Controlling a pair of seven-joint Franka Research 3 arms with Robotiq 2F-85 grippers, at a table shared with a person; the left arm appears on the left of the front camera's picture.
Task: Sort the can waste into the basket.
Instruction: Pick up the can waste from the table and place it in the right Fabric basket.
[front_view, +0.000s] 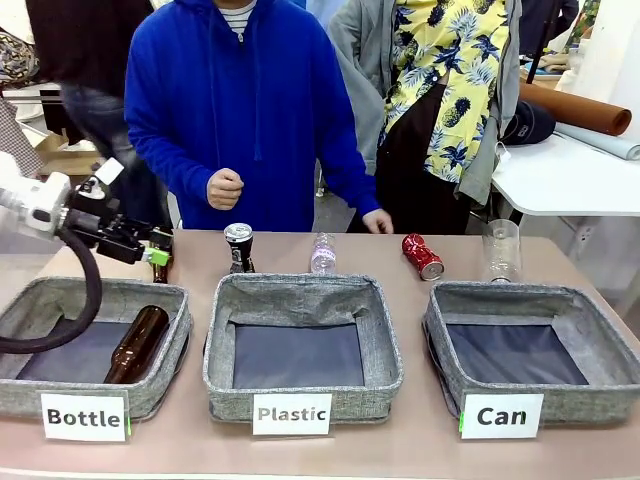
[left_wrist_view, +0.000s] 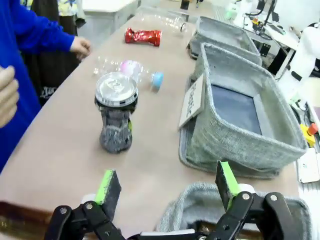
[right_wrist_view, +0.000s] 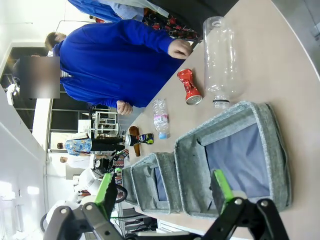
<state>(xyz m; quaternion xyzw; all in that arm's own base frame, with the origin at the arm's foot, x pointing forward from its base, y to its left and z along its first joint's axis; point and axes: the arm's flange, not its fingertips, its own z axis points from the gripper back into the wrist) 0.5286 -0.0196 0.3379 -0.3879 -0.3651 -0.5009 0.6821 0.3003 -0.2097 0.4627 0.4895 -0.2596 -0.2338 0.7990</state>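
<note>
The dark can (front_view: 239, 247) stands upright behind the "Plastic" basket, and the left wrist view has this dark can (left_wrist_view: 116, 117) straight ahead with its silver top up. The crushed red can (front_view: 422, 256) lies on the table further right; the same red can (left_wrist_view: 143, 36) (right_wrist_view: 189, 86) appears in both wrist views. The "Can" basket (front_view: 500, 293) sits at front right, holding nothing. My left gripper (front_view: 157, 250) (left_wrist_view: 167, 187) is open, hovering left of the dark can. Off to the side my right gripper (right_wrist_view: 162, 192) is open too.
A brown bottle (front_view: 137, 343) lies in the "Bottle" basket (front_view: 60, 293). The "Plastic" basket (front_view: 300, 290) is in the middle. A small plastic bottle (front_view: 322, 254) and a clear bottle (front_view: 501, 250) are on the table. A person's hand (front_view: 377, 221) rests at the far edge.
</note>
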